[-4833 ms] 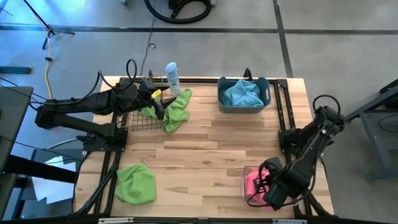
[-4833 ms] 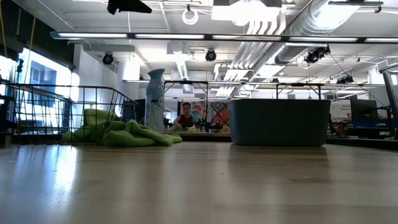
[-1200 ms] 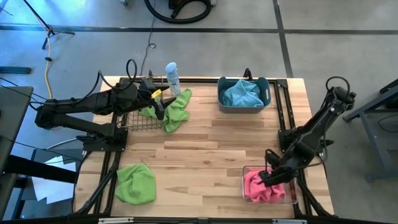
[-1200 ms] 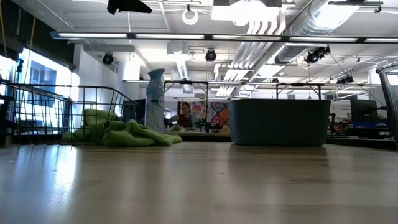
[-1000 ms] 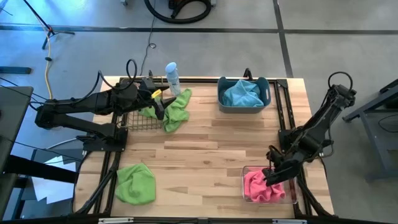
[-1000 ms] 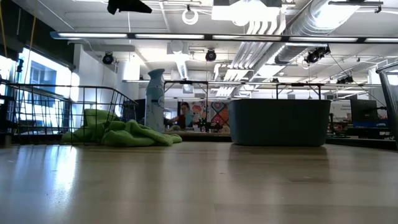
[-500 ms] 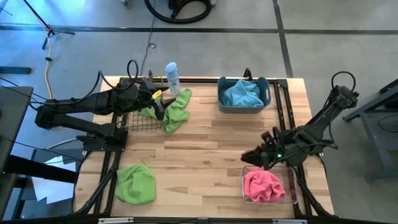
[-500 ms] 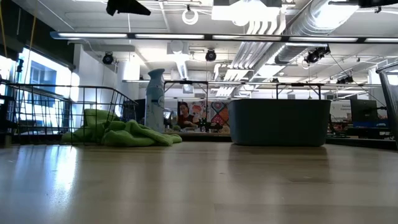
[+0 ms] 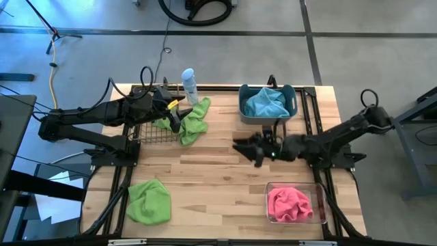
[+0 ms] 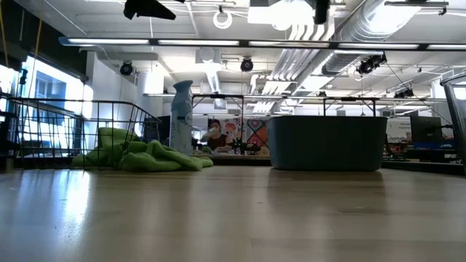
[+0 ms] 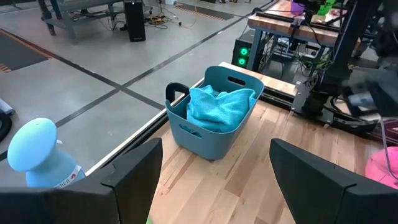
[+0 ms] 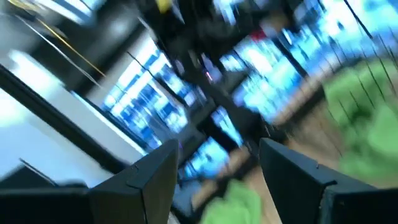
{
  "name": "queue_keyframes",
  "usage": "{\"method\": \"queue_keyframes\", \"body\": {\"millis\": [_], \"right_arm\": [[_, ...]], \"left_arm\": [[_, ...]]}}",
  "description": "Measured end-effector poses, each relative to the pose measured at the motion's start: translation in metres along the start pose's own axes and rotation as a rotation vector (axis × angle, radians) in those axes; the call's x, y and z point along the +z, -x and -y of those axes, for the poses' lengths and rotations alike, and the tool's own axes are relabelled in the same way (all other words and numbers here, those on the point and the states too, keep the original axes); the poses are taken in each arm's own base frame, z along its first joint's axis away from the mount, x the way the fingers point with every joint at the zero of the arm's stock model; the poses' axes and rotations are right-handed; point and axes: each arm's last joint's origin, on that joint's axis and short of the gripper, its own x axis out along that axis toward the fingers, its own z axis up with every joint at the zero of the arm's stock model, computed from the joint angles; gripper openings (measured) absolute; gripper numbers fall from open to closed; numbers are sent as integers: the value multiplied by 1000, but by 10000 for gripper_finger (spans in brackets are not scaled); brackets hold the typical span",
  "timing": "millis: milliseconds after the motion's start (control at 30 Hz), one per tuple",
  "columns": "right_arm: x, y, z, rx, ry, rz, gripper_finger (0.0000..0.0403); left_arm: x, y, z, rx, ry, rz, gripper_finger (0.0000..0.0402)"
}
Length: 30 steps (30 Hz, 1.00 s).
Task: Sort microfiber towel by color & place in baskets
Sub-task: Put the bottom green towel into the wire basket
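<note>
A lime green towel (image 9: 193, 121) hangs over the right edge of the black wire basket (image 9: 151, 134), one end inside and one end on the table. My left gripper (image 9: 175, 117) stands open high above it, with nothing between its fingers (image 11: 130, 180). A second green towel (image 9: 149, 200) lies bunched on the table at the near left. A teal-blue towel (image 9: 266, 102) fills the grey-blue tub (image 9: 244, 109). A pink towel (image 9: 289, 203) lies in the clear box (image 9: 317, 205). My right gripper (image 9: 241, 147) is open and empty over the table's middle, pointing left.
A white-and-blue spray bottle (image 9: 189, 85) stands at the far edge beside the wire basket. Bare wood lies between the near green towel and the clear box. A black frame (image 9: 311, 123) runs along the table's right side. A person (image 10: 215, 135) shows far off in the room.
My right gripper has risen out of the clear box, leaving the pink towel lying in it. It has swung toward the table's far left and now reaches across the middle of the table, pointing at the wire basket.
</note>
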Motion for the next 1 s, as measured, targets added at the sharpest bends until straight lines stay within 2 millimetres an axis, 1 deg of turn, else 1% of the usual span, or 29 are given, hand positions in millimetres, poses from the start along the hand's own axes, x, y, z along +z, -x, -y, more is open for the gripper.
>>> {"method": "queue_keyframes", "body": {"millis": [100,233,333,433,567,700,767,867,1000], "right_arm": [[22,-7,5,61,42,103,220],[51,-7,12,103,118,195,220],[71,-7,15,150,189,204,220],[95,-9,11,224,280,195,220],[121,-17,4,227,431,106,220],[143,-20,-4,134,602,-31,220],[152,-18,-6,78,637,-98,220],[162,-15,-8,22,639,-161,220],[167,-12,-9,-2,643,-217,220]], "left_arm": [[0,0,0,0,0,0,284],[0,-1,0,-1,68,-3,284],[0,-1,1,-22,124,-2,284],[2,-1,2,-54,165,13,284],[13,0,6,-130,259,101,284],[26,5,12,-237,308,216,284],[30,7,16,-278,322,253,284],[31,11,22,-316,327,271,284],[29,13,27,-338,310,253,284]]}}
